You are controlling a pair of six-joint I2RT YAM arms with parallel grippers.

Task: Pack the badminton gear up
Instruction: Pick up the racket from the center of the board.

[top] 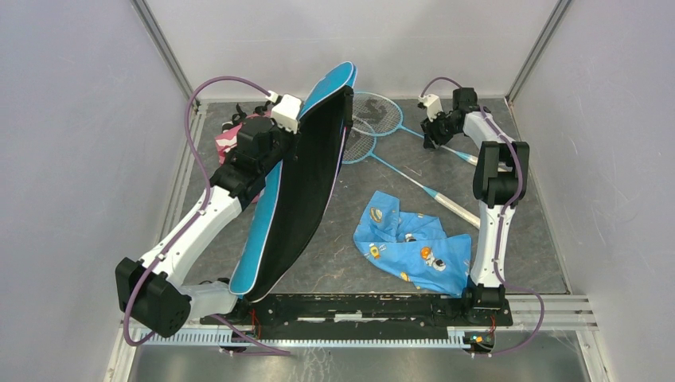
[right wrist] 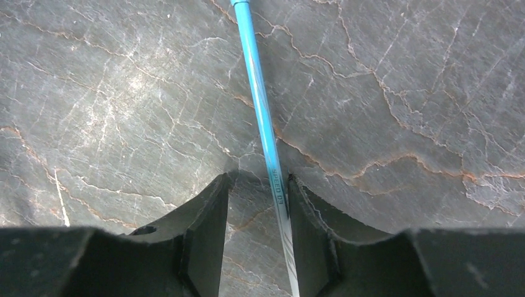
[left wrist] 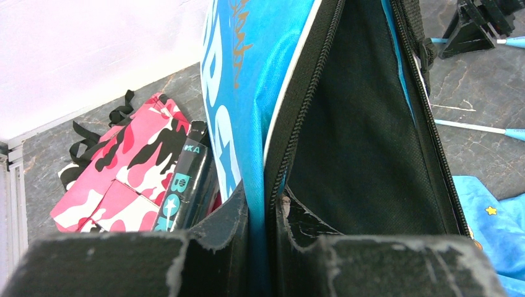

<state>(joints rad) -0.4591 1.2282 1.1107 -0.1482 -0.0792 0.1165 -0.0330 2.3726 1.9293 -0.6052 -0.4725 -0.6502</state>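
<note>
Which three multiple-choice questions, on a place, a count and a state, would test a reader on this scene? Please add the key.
1. Where does the blue cartoon-print cloth lie? A. on the grey table; B. hanging on the wall; C. on a shelf.
2. How many light-blue racquets with white handles lie on the table? A. one; B. two; C. three.
3. The blue racquet-shaped fabric cover is: A. flat and zipped; B. held up, unzipped, by the left gripper; C. folded small.
Key: 1 A, the top view shows it spread on the table; 2 B, two heads overlap at the far side; 3 B, the left wrist view shows it clamped, zip open.
</note>
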